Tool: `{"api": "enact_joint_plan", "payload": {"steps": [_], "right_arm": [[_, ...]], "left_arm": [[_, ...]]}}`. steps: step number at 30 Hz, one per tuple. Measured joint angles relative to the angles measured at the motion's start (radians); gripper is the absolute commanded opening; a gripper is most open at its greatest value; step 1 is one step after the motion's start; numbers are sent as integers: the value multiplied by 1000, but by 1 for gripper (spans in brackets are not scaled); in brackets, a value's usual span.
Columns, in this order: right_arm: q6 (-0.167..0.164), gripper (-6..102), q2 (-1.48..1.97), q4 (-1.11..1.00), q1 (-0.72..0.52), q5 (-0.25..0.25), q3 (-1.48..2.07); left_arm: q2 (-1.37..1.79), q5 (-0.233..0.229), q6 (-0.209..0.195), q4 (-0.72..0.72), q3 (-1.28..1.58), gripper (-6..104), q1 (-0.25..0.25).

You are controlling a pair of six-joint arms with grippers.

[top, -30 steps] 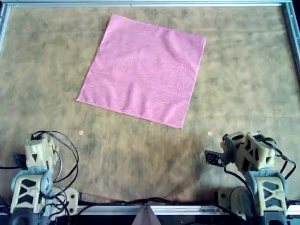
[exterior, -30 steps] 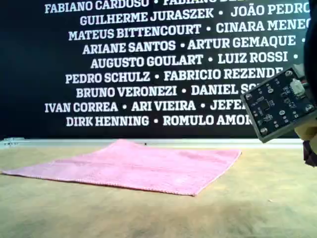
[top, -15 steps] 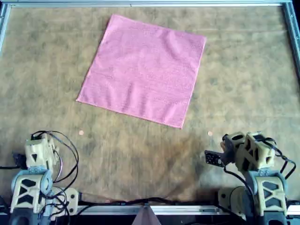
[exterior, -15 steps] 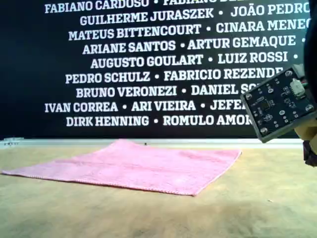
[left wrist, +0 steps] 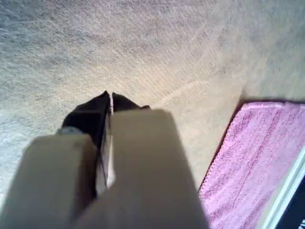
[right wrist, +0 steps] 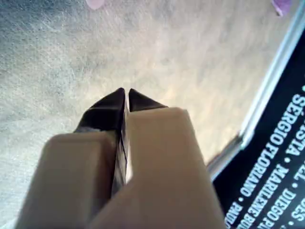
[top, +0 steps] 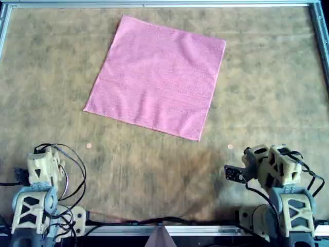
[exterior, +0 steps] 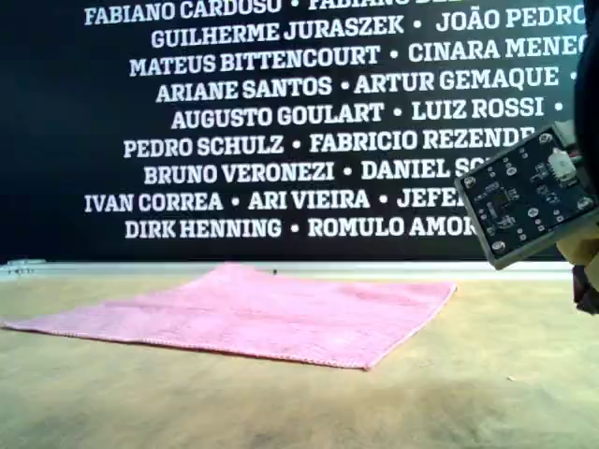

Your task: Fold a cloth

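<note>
While closed and holding nothing, left gripper (left wrist: pixel 111 98) and right gripper (right wrist: pixel 126 94) hang over bare table (top: pixel 154 170).
Jaws pressed together on both, tips just above tan surface; pink cloth (top: pixel 157 76) spread flat, unfolded, in far middle of overhead view, well apart from both arms at near edge.

Demo or lab robot bench. Felt-covered table (top: pixel 154 170) edged by a metal frame (top: pixel 164 4); two arms bolted along one edge, loose wiring, bare circuit board (exterior: pixel 529 192); black backdrop (exterior: pixel 281 122) printed with people's names.
</note>
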Motion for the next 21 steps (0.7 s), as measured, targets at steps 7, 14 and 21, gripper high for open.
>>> {"api": "enact_joint_plan", "payload": {"steps": [7,14,21], "right_arm": [[0,0,0,0,0,0,0],[0,0,0,0,0,0,0],[8,0,0,0,6,-8,0]], "left_arm": [[0,0,0,0,0,0,0],[0,0,0,0,0,0,0],[0,0,0,0,0,0,0]]}}
